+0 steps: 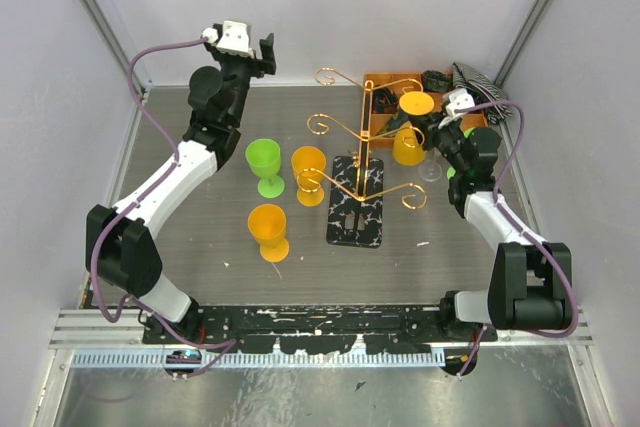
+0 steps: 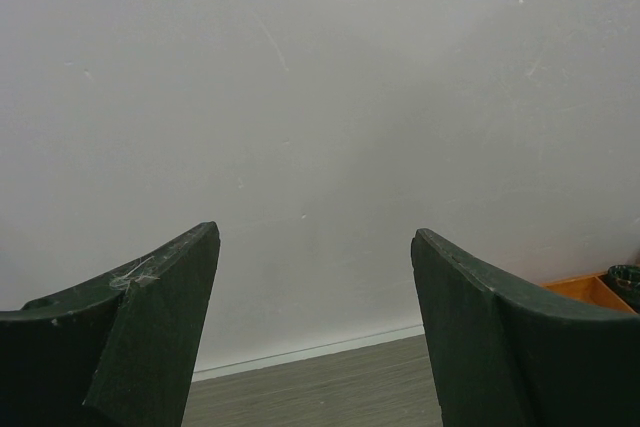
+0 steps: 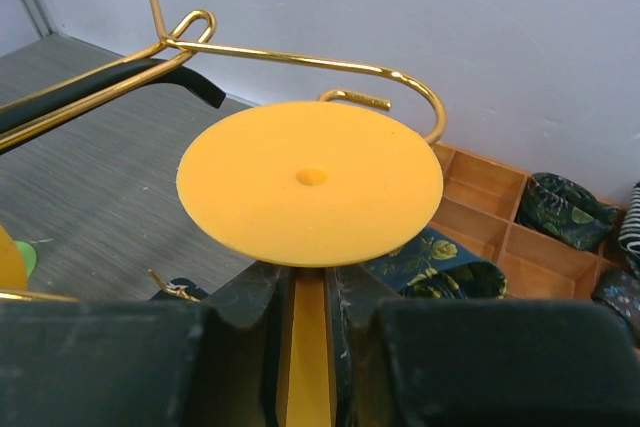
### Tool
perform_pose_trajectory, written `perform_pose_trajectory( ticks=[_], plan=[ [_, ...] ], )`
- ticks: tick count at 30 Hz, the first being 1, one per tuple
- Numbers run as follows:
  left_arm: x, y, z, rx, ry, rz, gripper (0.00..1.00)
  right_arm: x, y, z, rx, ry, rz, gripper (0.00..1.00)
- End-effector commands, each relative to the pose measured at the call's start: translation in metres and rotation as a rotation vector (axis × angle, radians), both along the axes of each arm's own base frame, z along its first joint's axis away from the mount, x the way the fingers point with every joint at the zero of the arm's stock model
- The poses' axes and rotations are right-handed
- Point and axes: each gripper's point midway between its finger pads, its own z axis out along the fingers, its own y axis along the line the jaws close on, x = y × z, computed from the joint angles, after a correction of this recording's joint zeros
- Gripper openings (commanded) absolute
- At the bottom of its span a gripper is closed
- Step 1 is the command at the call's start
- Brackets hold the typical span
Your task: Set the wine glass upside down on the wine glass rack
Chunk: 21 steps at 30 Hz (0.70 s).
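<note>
My right gripper [image 1: 420, 129] is shut on the stem of an orange wine glass [image 1: 411, 139] held upside down, its round foot [image 3: 310, 182] uppermost, beside the right arms of the gold wire wine glass rack [image 1: 350, 137]. The rack stands on a black-and-white marbled base [image 1: 356, 215]. In the right wrist view the rack's scroll arm [image 3: 300, 55] curls just behind the foot, and my gripper [image 3: 310, 282] clamps the stem. My left gripper [image 1: 262, 55] is open and empty, raised at the back left; its wrist view shows only its fingers [image 2: 150, 327], the wall, a strip of the table top and a corner of the orange tray.
A green glass [image 1: 265, 167] and two orange glasses [image 1: 308, 174] [image 1: 269, 231] stand upright left of the rack. An orange compartment tray [image 1: 385, 87] with rolled dark cloths is behind my right gripper. A clear glass [image 1: 431, 169] stands near the right arm.
</note>
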Motion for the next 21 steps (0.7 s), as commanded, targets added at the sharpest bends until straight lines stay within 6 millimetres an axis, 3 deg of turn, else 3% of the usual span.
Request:
perform_pose_trajectory(
  ticks=[1, 6, 21],
  plan=[
    [-0.002, 0.007, 0.008, -0.013, -0.035, 0.015, 0.84, 0.001, 0.013, 0.054, -0.021, -0.181, 0.083, 0.01],
    [-0.001, 0.007, 0.006, -0.009, -0.030, 0.018, 0.84, 0.008, 0.011, 0.059, -0.025, -0.196, 0.094, 0.01],
    [0.005, 0.007, 0.004, 0.008, -0.020, 0.018, 0.85, 0.038, 0.015, 0.041, -0.003, -0.164, 0.128, 0.01]
  ],
)
